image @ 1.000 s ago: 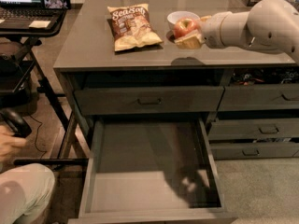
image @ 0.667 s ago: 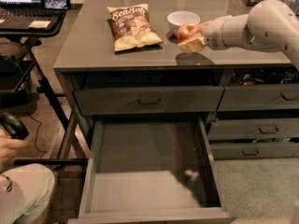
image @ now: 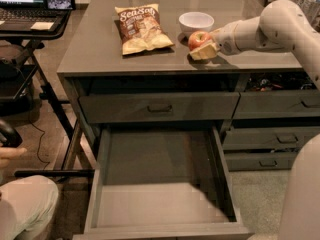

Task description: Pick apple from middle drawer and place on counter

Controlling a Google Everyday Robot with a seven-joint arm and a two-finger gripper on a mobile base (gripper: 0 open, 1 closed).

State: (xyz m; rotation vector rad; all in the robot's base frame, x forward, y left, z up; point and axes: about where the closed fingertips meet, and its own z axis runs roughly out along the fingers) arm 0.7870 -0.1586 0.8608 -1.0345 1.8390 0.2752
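Note:
The red apple [image: 198,39] with yellowish patches is at the front right of the grey counter [image: 95,49], at or just above its surface, in front of the white bowl [image: 196,22]. My gripper [image: 204,46] reaches in from the right and is opening around the apple, one cream finger [image: 205,53] showing below it. The middle drawer [image: 107,184] is pulled wide open below the counter, and its plain grey inside holds nothing.
A bag of chips [image: 141,28] lies on the counter left of the bowl. A black laptop stand [image: 30,26] with a laptop stands at the far left. A person's knee [image: 25,209] and hand are at lower left. My white body [image: 305,194] fills the lower right.
My gripper has lowered the apple down and slightly left toward the counter surface in front of the bowl. The drawer has stayed open.

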